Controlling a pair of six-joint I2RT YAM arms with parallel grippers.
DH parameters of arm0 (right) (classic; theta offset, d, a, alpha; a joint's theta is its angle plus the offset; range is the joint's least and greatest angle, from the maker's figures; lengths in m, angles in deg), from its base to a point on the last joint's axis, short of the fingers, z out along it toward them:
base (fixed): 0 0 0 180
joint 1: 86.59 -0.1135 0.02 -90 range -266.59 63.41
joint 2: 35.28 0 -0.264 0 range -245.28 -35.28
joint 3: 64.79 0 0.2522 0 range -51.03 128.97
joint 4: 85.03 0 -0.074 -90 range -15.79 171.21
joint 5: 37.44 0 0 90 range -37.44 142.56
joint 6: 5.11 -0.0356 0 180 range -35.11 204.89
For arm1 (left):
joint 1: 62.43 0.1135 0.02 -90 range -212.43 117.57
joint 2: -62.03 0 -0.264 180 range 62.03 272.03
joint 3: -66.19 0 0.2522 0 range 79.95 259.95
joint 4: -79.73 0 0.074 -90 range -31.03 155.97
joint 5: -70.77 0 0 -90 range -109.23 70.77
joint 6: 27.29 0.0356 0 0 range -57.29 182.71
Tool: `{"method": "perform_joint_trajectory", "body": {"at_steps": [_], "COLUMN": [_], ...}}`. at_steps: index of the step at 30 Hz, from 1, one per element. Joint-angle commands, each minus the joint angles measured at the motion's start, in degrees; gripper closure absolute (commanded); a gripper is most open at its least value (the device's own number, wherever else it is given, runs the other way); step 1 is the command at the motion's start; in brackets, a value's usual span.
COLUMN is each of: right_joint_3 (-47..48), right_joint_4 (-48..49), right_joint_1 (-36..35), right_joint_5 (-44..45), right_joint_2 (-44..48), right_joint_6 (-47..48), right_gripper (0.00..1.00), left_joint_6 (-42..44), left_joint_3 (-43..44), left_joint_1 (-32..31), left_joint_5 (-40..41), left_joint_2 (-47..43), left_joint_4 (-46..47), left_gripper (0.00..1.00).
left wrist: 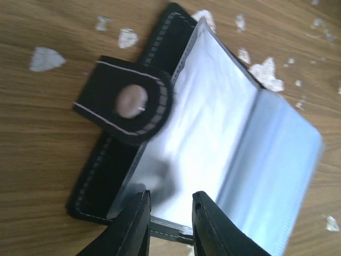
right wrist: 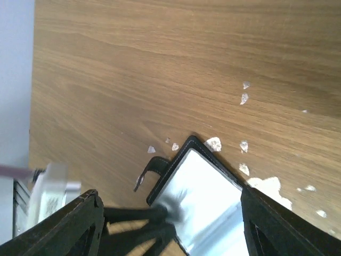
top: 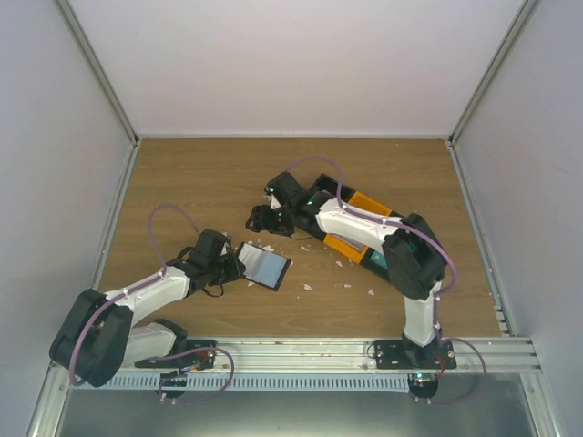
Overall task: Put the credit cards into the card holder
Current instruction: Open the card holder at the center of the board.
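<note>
— Where is the card holder found?
— The card holder point(left wrist: 229, 133) is seen lying open on the worktop point(top: 209, 182), left of centre. Its pale blue-grey pockets are turned up and its round-ended snap tab point(left wrist: 125, 106) is flapped out to one side. One holder is counted.
— How is it approached by the left arm?
— The left arm is folded low at the near left corner and stretched rightward to the holder's near edge. The left claw point(left wrist: 170, 195) is set narrowly apart, with the stitched black edge shown between its fingers point(left wrist: 136, 224). Whether that edge is pinched cannot be told.
— And the right arm?
— It is raised from its base at the near right, bent sharply at the elbow, and reached leftward and away across the trays point(top: 369, 204). The right claw point(right wrist: 170, 194) is held above the worktop just beyond the holder, spread wide, with nothing gripped. A corner of the holder is framed below it.
— What else is noted around?
— Many white scraps point(left wrist: 45, 58) are strewn about the holder, some just beside its far edge. The black and orange trays are placed right of centre and largely covered by the right forearm, so their number cannot be fixed; two orange stretches are shown. A teal patch point(top: 376, 260) is glimpsed at their near end, by the elbow; whether it is a card cannot be told
</note>
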Motion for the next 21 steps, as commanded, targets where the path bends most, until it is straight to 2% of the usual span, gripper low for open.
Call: {"method": "perform_joint_trajectory", "body": {"at_steps": [1, 5, 10, 16, 21], "right_joint_3": [-4.6, -9.9, -16.5, -20.1, -20.4], "right_joint_4": [-1.4, -3.3, -6.2, -7.6, -10.4], "right_joint_1": [0.2, -0.7, -1.0, -1.1, -0.1], "right_joint_5": [3.0, 5.2, 7.1, 10.9, 16.0], "right_joint_2": [6.9, 11.9, 15.3, 19.6, 21.4], "right_joint_6": [5.4, 10.7, 12.3, 10.2, 10.5], "right_gripper": [0.29, 0.28, 0.28, 0.31, 0.35], "left_joint_6": [1.9, 3.1, 3.5, 3.1, 1.7], "left_joint_3": [2.9, 3.7, 5.1, 4.4, 3.3], "left_joint_1": [0.9, 0.9, 1.0, 0.8, -0.5], "left_joint_5": [6.9, 8.2, 10.7, 11.3, 7.2], "left_joint_2": [2.1, 2.8, 5.5, 7.7, 7.4], "left_joint_4": [0.1, -1.2, -4.5, -6.5, -7.6], "left_gripper": [0.74, 0.72, 0.7, 0.76, 0.87]}}
